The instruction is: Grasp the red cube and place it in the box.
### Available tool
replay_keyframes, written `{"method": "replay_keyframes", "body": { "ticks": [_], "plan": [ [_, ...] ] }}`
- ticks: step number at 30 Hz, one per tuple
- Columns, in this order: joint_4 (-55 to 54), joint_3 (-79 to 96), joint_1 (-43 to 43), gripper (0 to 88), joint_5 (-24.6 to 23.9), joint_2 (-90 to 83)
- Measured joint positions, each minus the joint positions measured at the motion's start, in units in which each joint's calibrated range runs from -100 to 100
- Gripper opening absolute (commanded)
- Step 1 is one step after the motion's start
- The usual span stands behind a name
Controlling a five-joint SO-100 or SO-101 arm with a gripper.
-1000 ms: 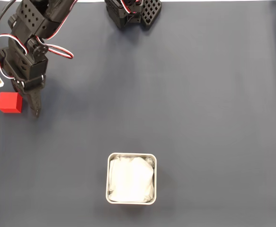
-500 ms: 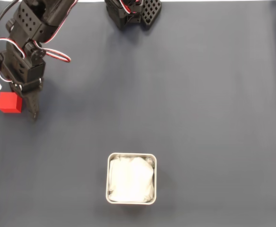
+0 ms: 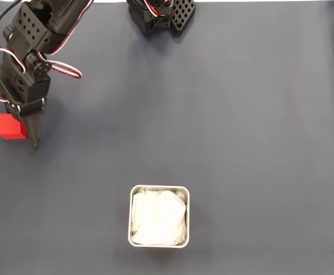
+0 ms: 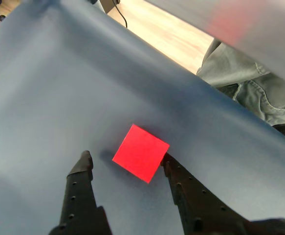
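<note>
The small bright red matte cube (image 4: 141,152) lies flat on the dark blue-grey tabletop (image 3: 230,132), at the far left edge in the fixed view (image 3: 11,126), well apart from the small square white box with rounded corners and a wrinkly white lining (image 3: 159,189), which sits low and near the middle of that view.

The black two-finger gripper (image 4: 125,162) is down at the cube with its jaws apart. In the wrist view one fingertip appears to touch the cube's right-hand corner, while the other stands off to the left with bare tabletop between it and the cube. The cube sits turned relative to the jaws, so a corner rather than a flat face meets the near finger.

The step in hand is the grasp, and it is not yet secured. To do it well, the gripper should probably be advanced a little so the cube sits deeper between the fingers, and ideally rotated at the wrist so the pads meet two parallel faces. Closing as things stand risks pinching on corners, which could spin the cube or squirt it out sideways. Closing slowly would let the cube self-align, and lifting should wait until both fingers bear on it.
</note>
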Motion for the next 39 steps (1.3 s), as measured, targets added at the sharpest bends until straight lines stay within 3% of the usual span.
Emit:
{"method": "replay_keyframes", "body": {
  "ticks": [32,39],
  "plan": [
    [-0.3,-1.5,-3.7,32.6,-2.8,0.0],
    [-0.3,-1.5,-3.9,19.4,-2.9,0.0]
  ]
}}
